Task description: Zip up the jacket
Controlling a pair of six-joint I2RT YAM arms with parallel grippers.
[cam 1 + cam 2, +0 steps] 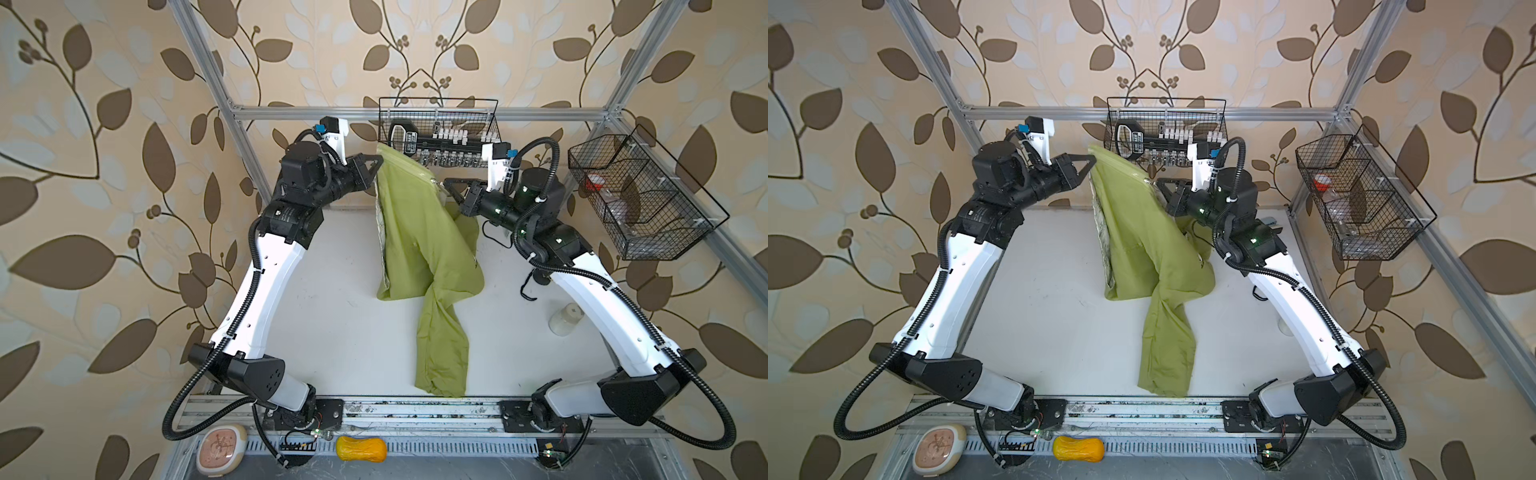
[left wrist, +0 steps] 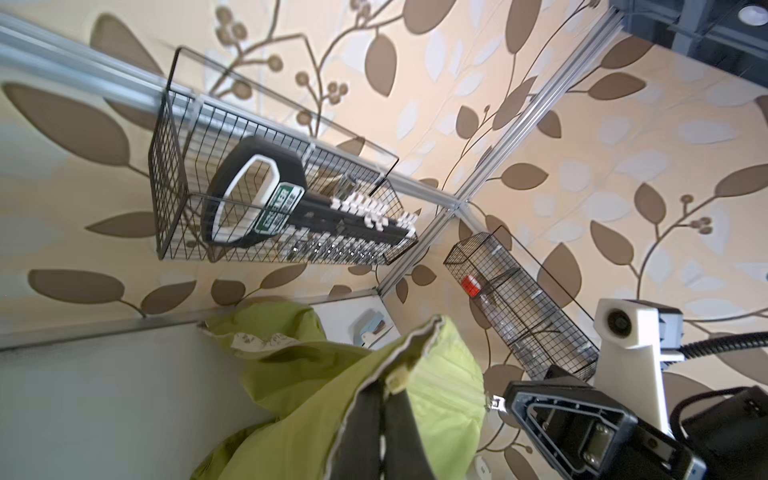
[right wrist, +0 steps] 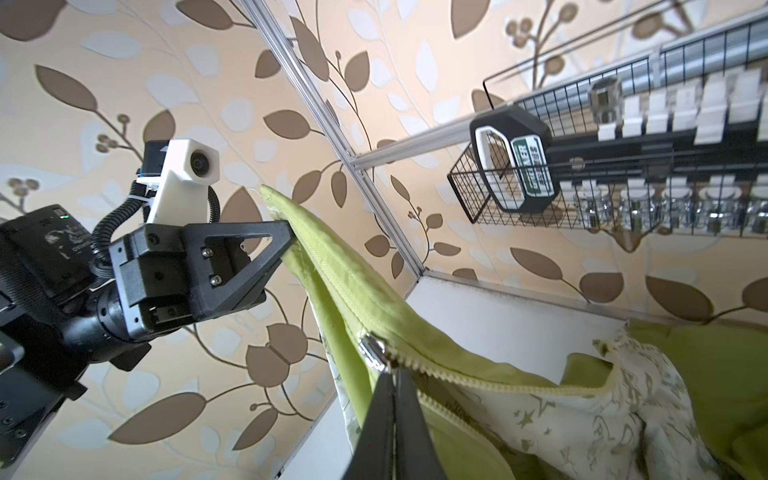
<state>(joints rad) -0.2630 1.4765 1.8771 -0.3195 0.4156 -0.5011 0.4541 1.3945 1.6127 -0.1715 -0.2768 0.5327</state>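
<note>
The olive-green jacket [image 1: 419,232] [image 1: 1142,232] hangs lifted between both grippers at the back of the white table, one sleeve trailing toward the front edge. My left gripper [image 1: 380,158] [image 2: 392,382] is shut on the jacket's upper corner at the zipper's end. My right gripper [image 1: 442,183] [image 3: 392,370] is shut on the pull of the silver zipper slider [image 3: 371,351]. The zipper runs closed from the left gripper [image 3: 291,232] to the slider. Past the slider the two rows of teeth part, showing the white printed lining [image 3: 582,411].
A wire basket [image 1: 494,124] holding a socket set hangs on the back rail just behind the grippers. Another wire basket [image 1: 640,195] hangs at the right. A white cup [image 1: 565,319] stands beside the right arm. An orange squash toy [image 1: 360,449] lies beyond the front rail.
</note>
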